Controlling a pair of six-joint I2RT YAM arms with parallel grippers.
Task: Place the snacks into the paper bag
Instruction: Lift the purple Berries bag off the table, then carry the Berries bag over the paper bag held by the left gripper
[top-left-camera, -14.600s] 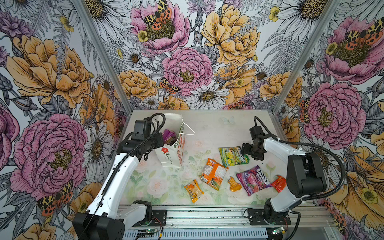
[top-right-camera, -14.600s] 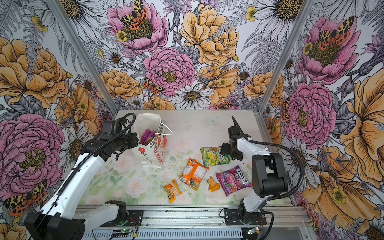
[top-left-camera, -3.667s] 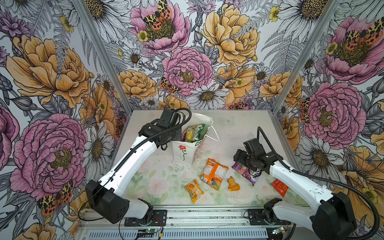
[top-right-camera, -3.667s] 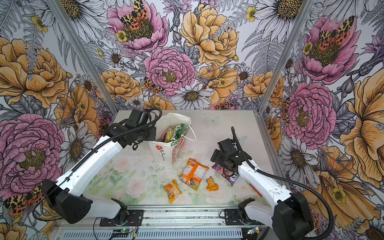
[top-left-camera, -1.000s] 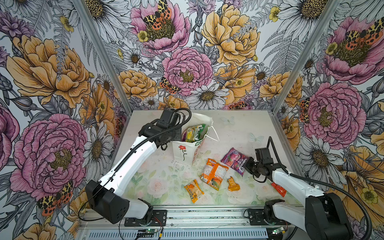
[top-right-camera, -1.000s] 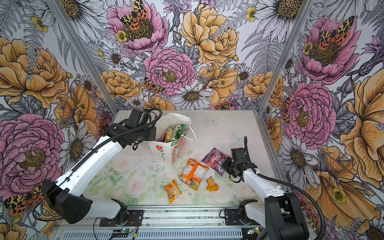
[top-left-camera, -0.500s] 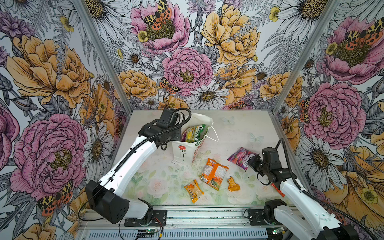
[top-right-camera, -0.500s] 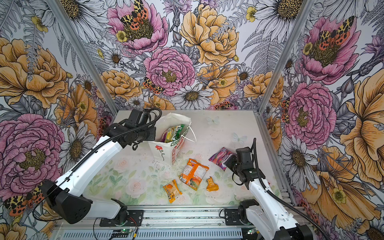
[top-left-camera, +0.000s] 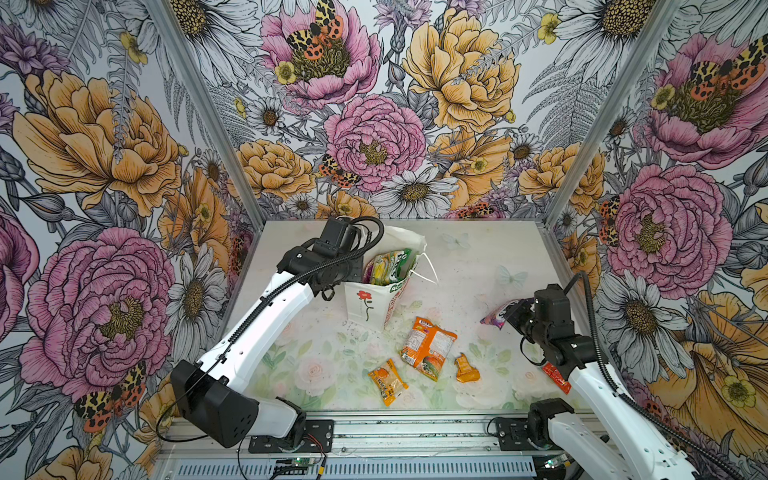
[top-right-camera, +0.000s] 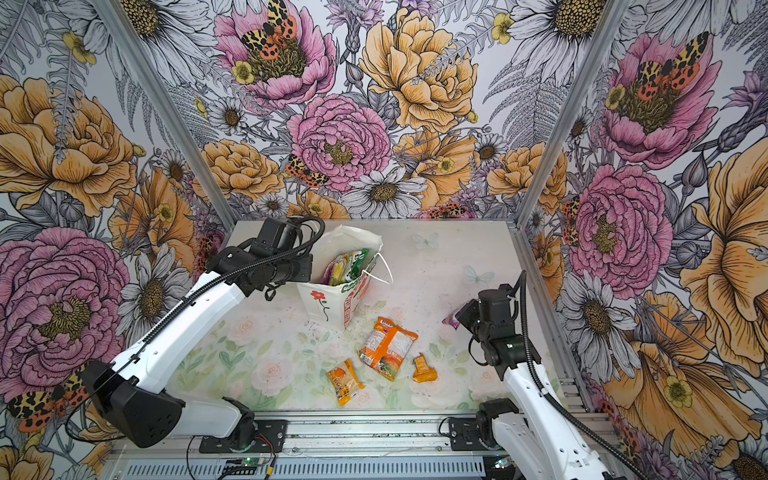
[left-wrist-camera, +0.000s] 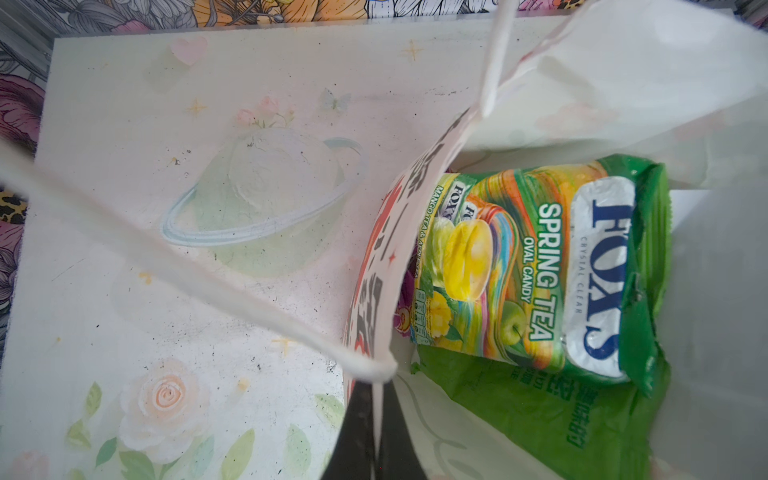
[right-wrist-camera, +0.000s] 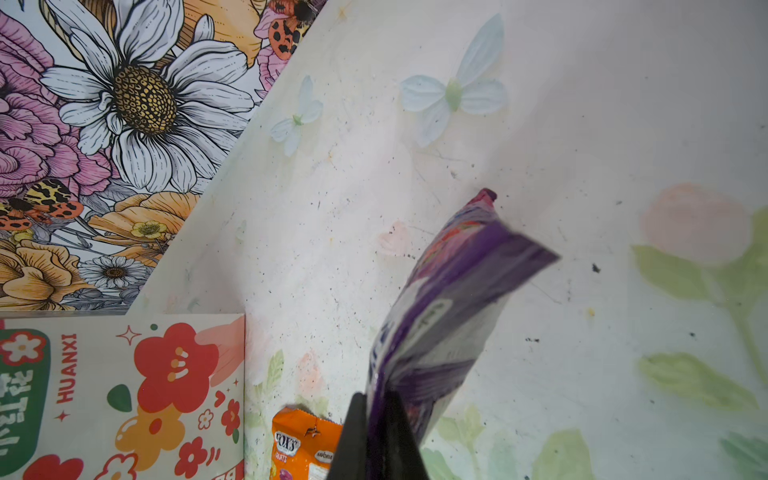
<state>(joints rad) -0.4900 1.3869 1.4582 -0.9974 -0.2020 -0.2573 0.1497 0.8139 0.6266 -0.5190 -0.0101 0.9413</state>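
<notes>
floral table (right-wrist-camera: 582, 124), right end effector (right-wrist-camera: 376, 430) pinching pouch (right-wrist-camera: 449, 307)

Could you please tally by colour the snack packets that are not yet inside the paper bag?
Orange: 3 on the table, the large orange packet, the small orange packet and the crumpled orange sachet.
Red: 1, the red sachet beside the right arm.
Purple: 1, the purple packet, pinched in the right tool.
Total: 5

Candy bag (left-wrist-camera: 519, 266) inside the paper bag (top-left-camera: 365, 303) toward the rear, large packet (top-left-camera: 428, 347) on the table (top-left-camera: 478, 257) just before it
</notes>
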